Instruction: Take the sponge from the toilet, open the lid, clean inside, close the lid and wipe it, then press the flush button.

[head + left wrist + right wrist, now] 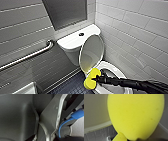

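Sponge [136, 116] is being pinched at its middle by R gripper [96, 79], at left rim of toilet [117, 71] bowl; lid [92, 53] is being propped upright against tank [75, 40].

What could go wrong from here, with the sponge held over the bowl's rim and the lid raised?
The right gripper pinches the sponge at its middle, so both ends bulge free; hard scrubbing might pull it loose into the toilet. The lid stands raised close behind the arm; a bump could swing it down onto the arm.
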Controlling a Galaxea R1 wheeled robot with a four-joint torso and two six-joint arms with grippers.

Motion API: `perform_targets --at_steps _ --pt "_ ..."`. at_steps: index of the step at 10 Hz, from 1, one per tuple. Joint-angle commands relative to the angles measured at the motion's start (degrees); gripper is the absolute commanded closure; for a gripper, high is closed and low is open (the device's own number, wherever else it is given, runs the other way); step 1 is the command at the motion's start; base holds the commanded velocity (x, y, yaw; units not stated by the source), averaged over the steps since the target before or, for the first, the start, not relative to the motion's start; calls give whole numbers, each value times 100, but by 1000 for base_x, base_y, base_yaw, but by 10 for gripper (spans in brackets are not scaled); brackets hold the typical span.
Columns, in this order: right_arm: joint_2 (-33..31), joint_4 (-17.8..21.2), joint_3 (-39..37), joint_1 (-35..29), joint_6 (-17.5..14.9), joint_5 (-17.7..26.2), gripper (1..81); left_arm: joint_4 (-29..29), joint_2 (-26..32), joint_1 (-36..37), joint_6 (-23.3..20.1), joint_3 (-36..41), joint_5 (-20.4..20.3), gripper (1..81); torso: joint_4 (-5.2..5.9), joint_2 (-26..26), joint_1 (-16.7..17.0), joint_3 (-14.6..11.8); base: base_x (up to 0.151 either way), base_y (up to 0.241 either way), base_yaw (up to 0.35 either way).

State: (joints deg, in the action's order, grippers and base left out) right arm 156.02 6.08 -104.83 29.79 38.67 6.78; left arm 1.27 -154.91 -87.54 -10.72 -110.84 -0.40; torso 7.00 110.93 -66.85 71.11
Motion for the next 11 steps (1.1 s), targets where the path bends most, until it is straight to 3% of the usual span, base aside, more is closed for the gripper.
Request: perform_targets --at_steps 1,6,11 --pt "-850 16 1027 -171 27 -115 811 5 82 -136 -62 124 515 10 0 0 0 0 0 0 0" --pt "-2177 7 1958 400 27 -537 811 -48 82 -128 -62 141 524 10 2 0 0 0 0 0 0" --pt "-3487 -55 2881 1015 18 -898 811 -30 811 -128 -53 1055 470 10 2 0 0 0 0 0 0"
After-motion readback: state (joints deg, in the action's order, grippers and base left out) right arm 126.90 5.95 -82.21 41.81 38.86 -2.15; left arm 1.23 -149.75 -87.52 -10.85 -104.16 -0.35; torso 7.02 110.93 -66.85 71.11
